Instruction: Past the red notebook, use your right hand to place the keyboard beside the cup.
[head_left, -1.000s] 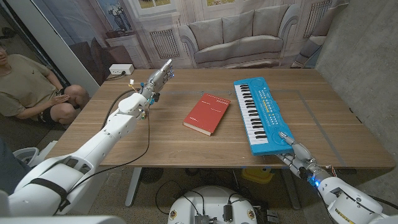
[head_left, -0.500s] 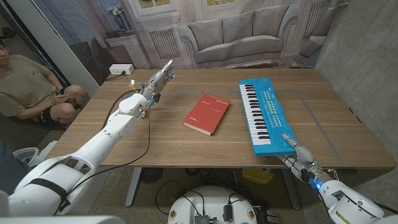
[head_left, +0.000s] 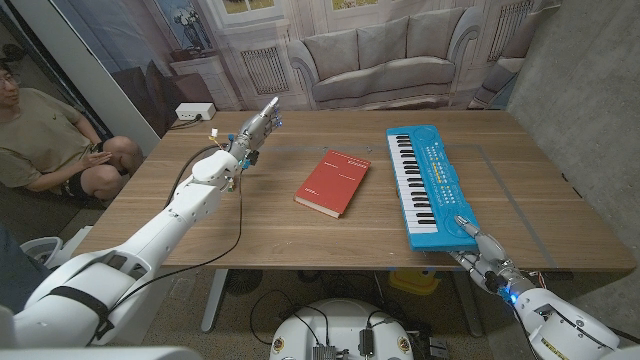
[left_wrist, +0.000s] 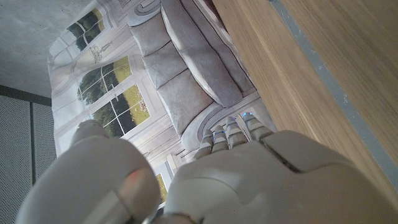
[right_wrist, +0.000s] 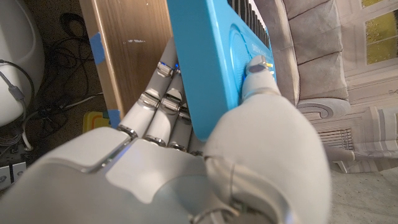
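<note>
Head view: one keyboard (head_left: 425, 186) gripped by right hand (head_left: 478, 252); one red notebook (head_left: 333, 182).

My arms are glossy white, rounded shells with black bands at the joints. A thin black cable runs along my left forearm. My left robot hand (head_left: 257, 122) and right robot hand (head_left: 480, 252) have pale grey segmented fingers with small blue lights.

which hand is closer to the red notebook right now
Left, though narrowly and hard to judge. The left hand hangs over the far left of the table, apart from the red notebook; the right hand grips the keyboard at the near edge.
</note>
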